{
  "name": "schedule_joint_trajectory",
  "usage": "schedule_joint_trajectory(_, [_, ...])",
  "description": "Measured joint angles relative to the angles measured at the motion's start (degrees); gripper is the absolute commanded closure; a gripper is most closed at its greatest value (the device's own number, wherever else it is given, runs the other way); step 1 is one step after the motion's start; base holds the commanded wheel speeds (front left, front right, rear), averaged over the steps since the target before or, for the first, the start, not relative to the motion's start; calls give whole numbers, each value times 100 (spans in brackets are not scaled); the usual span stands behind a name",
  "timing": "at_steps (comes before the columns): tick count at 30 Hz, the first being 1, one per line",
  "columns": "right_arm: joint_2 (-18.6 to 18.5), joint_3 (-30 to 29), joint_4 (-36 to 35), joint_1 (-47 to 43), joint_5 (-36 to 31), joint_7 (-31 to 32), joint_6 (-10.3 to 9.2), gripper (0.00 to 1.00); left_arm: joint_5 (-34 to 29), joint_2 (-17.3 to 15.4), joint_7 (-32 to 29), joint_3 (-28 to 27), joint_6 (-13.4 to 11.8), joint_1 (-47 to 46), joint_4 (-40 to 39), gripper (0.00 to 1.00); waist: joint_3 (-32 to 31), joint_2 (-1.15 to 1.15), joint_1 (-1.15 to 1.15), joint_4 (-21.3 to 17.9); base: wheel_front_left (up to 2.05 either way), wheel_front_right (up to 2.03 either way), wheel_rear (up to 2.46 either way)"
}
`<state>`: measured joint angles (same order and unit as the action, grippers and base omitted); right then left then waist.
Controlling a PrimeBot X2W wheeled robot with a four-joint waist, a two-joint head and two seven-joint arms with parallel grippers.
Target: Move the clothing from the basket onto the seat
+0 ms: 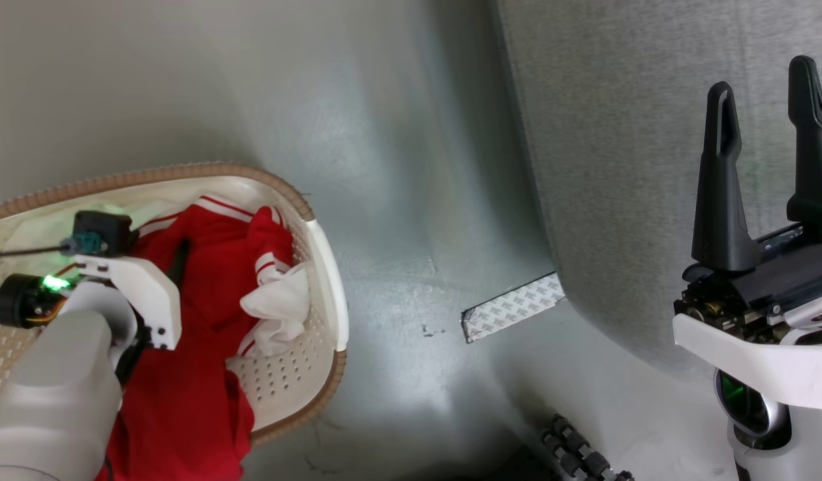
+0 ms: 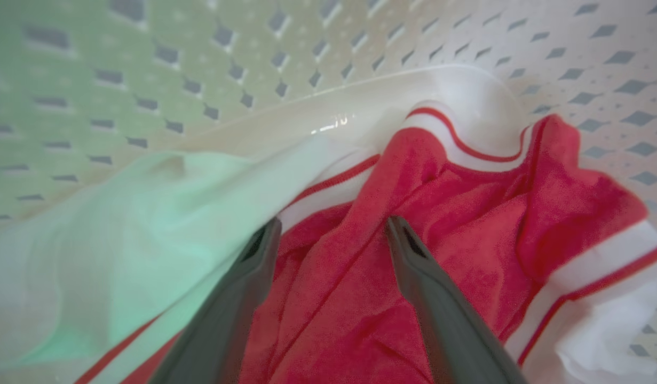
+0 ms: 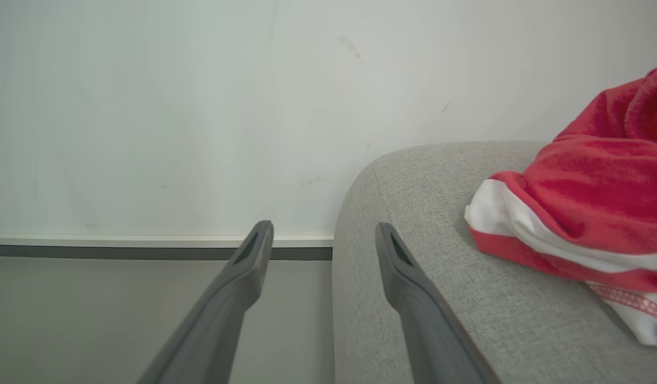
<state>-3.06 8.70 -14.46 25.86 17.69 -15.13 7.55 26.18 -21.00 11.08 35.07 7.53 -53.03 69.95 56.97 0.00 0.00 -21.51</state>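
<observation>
The left gripper has its two dark fingers spread wide with nothing between them, tips right at the clothing; I cannot tell whether they touch it. The clothing is bright red soft fabric with broad white bands and thin red stripes, crumpled in the basket and spilling over its near rim. The pale left forearm reaches down into the basket from the lower left. The right gripper is wide open and empty, fingers pointing up at the edge of the grey seat, where another red and white piece lies.
</observation>
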Motion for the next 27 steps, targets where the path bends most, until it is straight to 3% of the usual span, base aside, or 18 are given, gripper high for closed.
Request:
schedule_joint_trajectory(9, [2, 85, -154, -5, -158, 0, 0, 0, 301, -71, -659, 853, 0, -53, -238, 0, 125, 0, 0, 185, 7, 7, 7])
schedule_joint_trajectory(10, [2, 87, -156, -8, -159, 0, 0, 0, 392, -98, -726, 940, 0, -53, -285, 5, 128, 0, 0, 194, 2, 2, 2])
schedule_joint_trajectory(11, [2, 87, -159, -10, -162, 0, 0, 0, 448, -133, -791, 1021, 0, -53, -328, 60, 128, 0, 0, 201, 3, 3, 3])
schedule_joint_trajectory(12, [2, 86, -159, -10, -167, 0, 0, 0, 519, -166, -826, 1100, 0, -53, -370, 100, 127, 0, 0, 204, 4, 4, 4])
schedule_joint_trajectory(20, [2, 79, -163, -3, -210, 0, 0, 0, 1107, -396, -892, 1660, 0, -77, -601, 100, 93, 0, 0, 214, 0, 0, 0])
schedule_joint_trajectory(27, [3, 40, -93, 83, -209, 0, 0, 0, 1504, -408, -505, 1919, 0, -43, -594, 100, -199, 0, 0, 239, 0, 0, 0])
